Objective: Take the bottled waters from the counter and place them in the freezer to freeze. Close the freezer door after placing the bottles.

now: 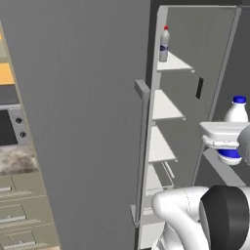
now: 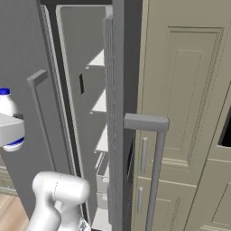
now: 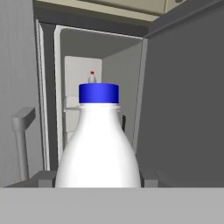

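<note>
Pincer [image 3: 98, 186] state: clenched on the blue-capped bottle [image 3: 99, 144], which stands upright between the two finger tips in the hand view. In the left base view the same bottle [image 1: 236, 113] sits at the right edge, its blue cap up and its blue label band showing below the white hand; in the right base view it [image 2: 6, 108] sits at the left edge, held in the air in front of the freezer.

Freezer [image 1: 195, 63] condition: open, with grey inner walls and a column of white shelves visible. The red-capped bottle [image 1: 164, 45] stands upright on the top shelf [image 1: 176, 62], near the front left corner as seen from the left base camera. In the hand view it [image 3: 92, 77] appears small and far back, directly above the cap of the held bottle.

Freezer door [image 1: 83, 122] position: swung wide open to the right of the compartment. This grey door [image 2: 118, 113] stands edge-on in the right base view, beside beige panelled cabinets [image 2: 185, 90].

Counter [image 1: 17, 160] location: a speckled stone top at the far left of the left base view, over beige drawer fronts.
</note>
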